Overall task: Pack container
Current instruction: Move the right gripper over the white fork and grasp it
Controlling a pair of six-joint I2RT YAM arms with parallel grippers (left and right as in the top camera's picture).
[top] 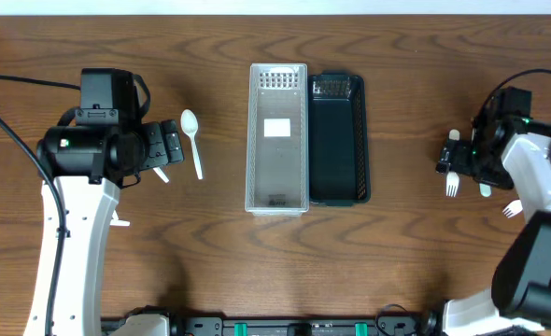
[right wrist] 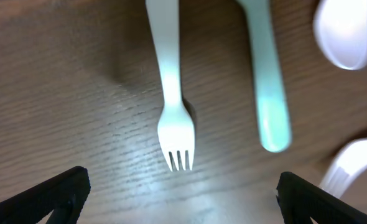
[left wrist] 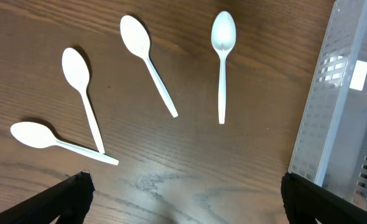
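A clear perforated container [top: 277, 136] stands at the table's middle with a dark green container [top: 339, 138] against its right side. Several white plastic spoons [left wrist: 221, 62] lie left of them; one [top: 192, 142] shows in the overhead view. My left gripper [left wrist: 183, 199] is open and empty above the spoons, the clear container's wall [left wrist: 333, 106] on its right. My right gripper [right wrist: 182, 199] is open and empty above a white fork [right wrist: 171, 81], beside a pale green handle [right wrist: 267, 87] and a white spoon bowl [right wrist: 345, 34]. The fork also shows in the overhead view [top: 452, 168].
Another white fork [top: 512, 209] lies by the right arm, near the table's right edge; its tines show at the right of the right wrist view [right wrist: 351, 165]. Cables run over the table's far left and far right.
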